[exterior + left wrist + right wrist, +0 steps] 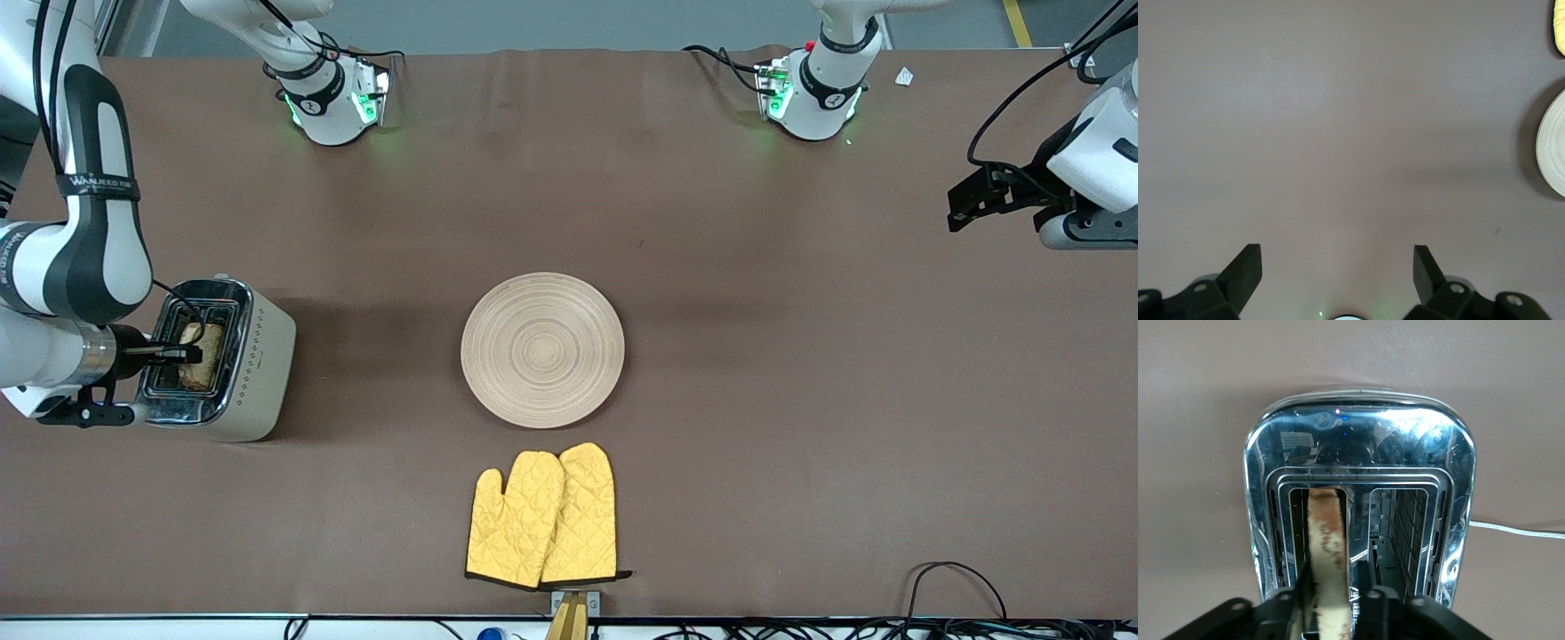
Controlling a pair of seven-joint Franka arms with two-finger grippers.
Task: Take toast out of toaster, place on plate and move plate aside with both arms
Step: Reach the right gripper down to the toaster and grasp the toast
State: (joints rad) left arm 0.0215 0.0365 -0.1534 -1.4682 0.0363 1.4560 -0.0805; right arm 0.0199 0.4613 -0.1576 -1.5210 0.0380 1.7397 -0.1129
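The toast [206,356] stands upright in one slot of the chrome-topped toaster [258,356] toward the right arm's end of the table. My right gripper [182,354] is over that slot, closing on the toast. In the right wrist view the toast [1328,540] runs edge-on between the fingers of my right gripper [1335,587], above the toaster [1358,447]; the second slot is empty. The round beige plate [542,348] lies bare at the table's middle. My left gripper [956,209] hangs open and empty over bare table at the left arm's end; it [1338,257] sees the plate's edge [1555,143].
Two yellow quilted oven mitts [542,516] lie nearer the front camera than the plate; a corner of a mitt [1559,27] shows in the left wrist view. A thin cable [1518,530] runs from the toaster. Cables lie along the table's front edge [951,587].
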